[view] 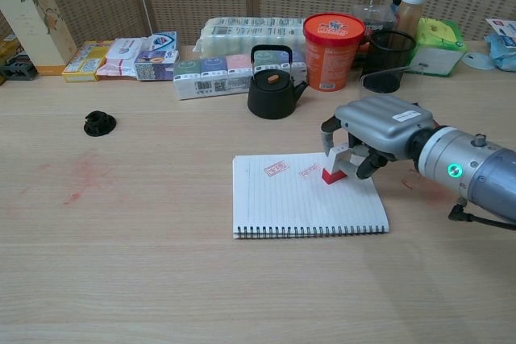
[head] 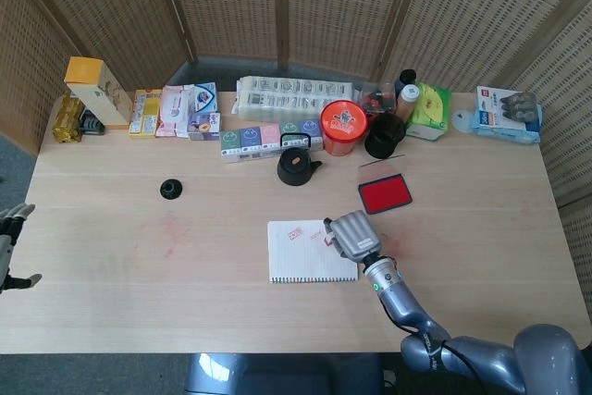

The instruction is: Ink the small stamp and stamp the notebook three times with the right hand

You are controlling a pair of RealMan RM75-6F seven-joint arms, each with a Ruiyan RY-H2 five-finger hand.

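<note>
A white lined notebook (view: 306,199) (head: 310,252) lies flat mid-table with two red stamp marks (view: 276,168) near its top edge. My right hand (view: 372,130) (head: 350,234) grips the small stamp (view: 333,169), a white block with a red base. The stamp's base presses on the page at the notebook's upper right, just right of the second mark. The red ink pad (head: 385,193) lies open behind the hand. My left hand (head: 11,245) hangs at the table's left edge, fingers apart, holding nothing.
A black kettle (view: 272,86) stands behind the notebook. An orange tub (view: 333,39), a black cup (view: 389,58), boxes and packets line the back edge. A small black cap (view: 99,124) sits at the left. Faint red smudges (view: 81,175) mark the wood.
</note>
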